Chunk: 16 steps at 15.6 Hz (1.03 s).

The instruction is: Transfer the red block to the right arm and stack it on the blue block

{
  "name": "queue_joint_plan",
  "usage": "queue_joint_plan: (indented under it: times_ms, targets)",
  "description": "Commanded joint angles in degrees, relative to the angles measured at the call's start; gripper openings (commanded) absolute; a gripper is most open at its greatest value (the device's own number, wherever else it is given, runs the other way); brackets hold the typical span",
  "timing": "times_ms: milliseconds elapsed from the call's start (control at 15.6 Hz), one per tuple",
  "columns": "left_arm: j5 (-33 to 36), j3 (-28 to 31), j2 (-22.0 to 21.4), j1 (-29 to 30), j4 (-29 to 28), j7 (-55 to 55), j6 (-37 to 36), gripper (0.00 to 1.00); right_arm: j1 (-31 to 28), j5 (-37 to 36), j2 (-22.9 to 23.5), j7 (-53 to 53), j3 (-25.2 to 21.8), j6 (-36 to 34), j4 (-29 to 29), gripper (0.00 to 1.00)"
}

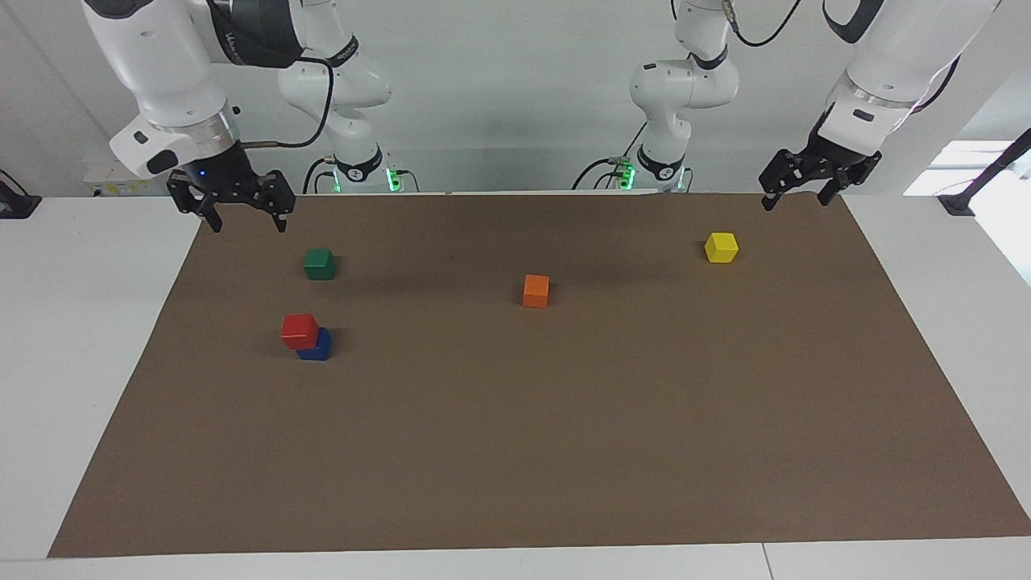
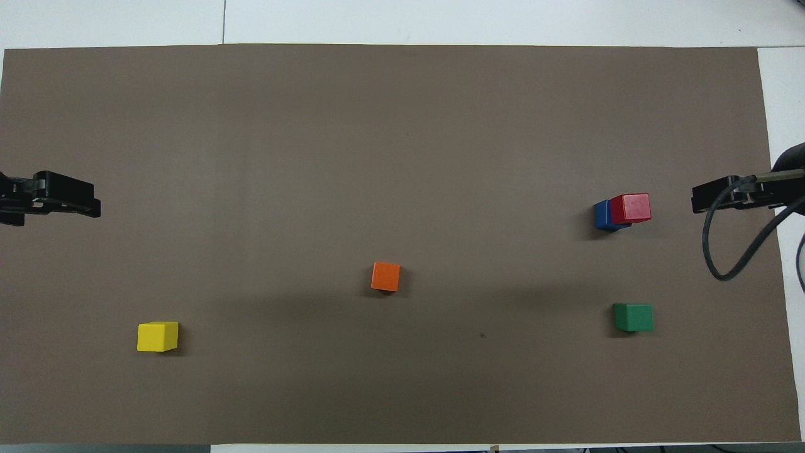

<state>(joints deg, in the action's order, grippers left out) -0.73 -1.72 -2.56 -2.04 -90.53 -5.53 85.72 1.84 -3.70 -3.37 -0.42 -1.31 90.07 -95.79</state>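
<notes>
The red block (image 1: 300,330) (image 2: 631,208) rests on top of the blue block (image 1: 318,348) (image 2: 602,214), set off a little so that part of the blue one shows beneath it. Nothing touches the pair. My right gripper (image 1: 246,217) hangs open and empty, high over the mat's edge at the right arm's end, well clear of the stack. Up over the mat's corner at the left arm's end, my left gripper (image 1: 795,197) is open and empty too. In the overhead view only the black tips of both grippers show at the sides.
On the brown mat (image 1: 564,443), a green block (image 1: 319,263) lies nearer to the robots than the stack. An orange block (image 1: 536,291) sits mid-mat. A yellow block (image 1: 721,247) lies toward the left arm's end. White table surrounds the mat.
</notes>
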Motion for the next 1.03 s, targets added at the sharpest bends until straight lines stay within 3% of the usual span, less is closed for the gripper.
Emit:
queue_joint_plan:
  times_ms: [0, 256, 449, 641, 962]
  targets:
    - [-0.8, 0.6, 0.0, -0.6, 0.4, 0.6, -1.3, 1.00, -1.5, 1.6, 0.4, -1.5, 0.3, -5.5, 3.1, 1.00]
    - [-0.6, 0.6, -0.1, -0.6, 0.1, 0.5, -1.4, 1.00, -6.1, 4.0, 0.6, -3.4, 1.6, -8.1, 4.0, 1.00]
    - [-0.6, 0.5, -0.3, -0.8, -0.2, 0.5, -1.3, 1.00, -6.4, 3.2, 1.2, -4.2, 1.5, -4.8, 4.1, 1.00]
    - [-0.6, 0.5, -0.3, -0.9, -0.6, 0.5, -1.3, 1.00, -6.5, 3.1, 2.8, -4.2, 1.6, -7.1, 8.4, 1.00]
    - [-0.6, 0.5, -0.6, -0.9, -1.1, 0.4, -0.8, 1.00, -6.6, 2.7, 2.4, -4.2, 1.6, -7.5, 8.1, 1.00]
